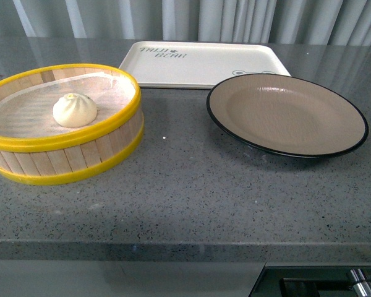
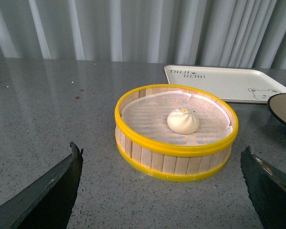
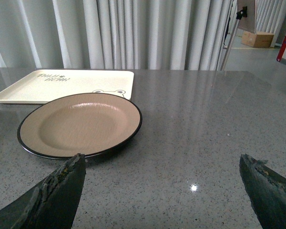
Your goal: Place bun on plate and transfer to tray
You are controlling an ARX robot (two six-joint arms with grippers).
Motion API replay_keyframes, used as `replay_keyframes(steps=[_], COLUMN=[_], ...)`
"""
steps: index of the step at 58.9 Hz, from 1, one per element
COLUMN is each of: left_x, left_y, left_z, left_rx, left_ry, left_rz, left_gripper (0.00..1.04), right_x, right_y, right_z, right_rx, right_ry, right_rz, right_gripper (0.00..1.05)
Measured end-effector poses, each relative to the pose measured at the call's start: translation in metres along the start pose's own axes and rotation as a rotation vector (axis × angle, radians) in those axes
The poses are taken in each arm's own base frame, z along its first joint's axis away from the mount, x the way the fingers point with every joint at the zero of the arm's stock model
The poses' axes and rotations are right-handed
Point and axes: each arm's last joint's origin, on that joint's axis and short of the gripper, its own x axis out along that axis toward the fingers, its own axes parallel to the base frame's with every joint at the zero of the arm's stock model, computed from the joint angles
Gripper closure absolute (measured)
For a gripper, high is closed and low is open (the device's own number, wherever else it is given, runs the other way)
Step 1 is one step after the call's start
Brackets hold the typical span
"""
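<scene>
Not started: bun (image 1: 75,109) in basket (image 1: 68,154) (plate (image 1: 284,114), tray (image 1: 198,65) bare); left end effector (image 2: 160,152), right end effector (image 3: 162,160) both spread.

All three views are brightly and evenly lit. Diffuse light is passed through the pale curtains (image 1: 235,18) behind. Soft, short shadows are cast on the near side of the plate (image 1: 284,114) and the steamer basket (image 1: 62,124). Curtain streaks are mirrored in the glossy grey countertop (image 1: 191,198), and a small specular hotspot (image 3: 194,187) is seen in the right wrist view. Front view is sharp throughout. Left gripper fingers (image 2: 47,191) and right gripper fingers (image 3: 57,195) are rendered dark, underexposed and slightly soft. No motion blur is seen.
</scene>
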Motion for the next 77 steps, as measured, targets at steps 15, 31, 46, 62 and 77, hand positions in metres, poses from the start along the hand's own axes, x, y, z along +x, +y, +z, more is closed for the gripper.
replay_keyframes(steps=[15,31,46,62,77], left_x=[0.000,0.000,0.001,0.104,0.227], left_y=[0.000,0.000,0.000,-0.029,-0.040], left_z=[0.000,0.000,-0.002,0.065,0.071], left_rx=[0.000,0.000,-0.031,-0.289,-0.009], left_ry=[0.000,0.000,0.034,-0.013,0.121], left_rz=[0.000,0.000,0.028,-0.104,-0.175], left_gripper=[0.07,0.07,0.07,0.07,0.07], right_x=[0.000,0.000,0.000,0.000,0.000], right_y=[0.000,0.000,0.000,0.000,0.000], right_z=[0.000,0.000,0.000,0.000,0.000], right_rx=[0.000,0.000,0.000,0.000,0.000], right_ry=[0.000,0.000,0.000,0.000,0.000], right_rz=[0.000,0.000,0.000,0.000,0.000], right_gripper=[0.08,0.08,0.08,0.08,0.08])
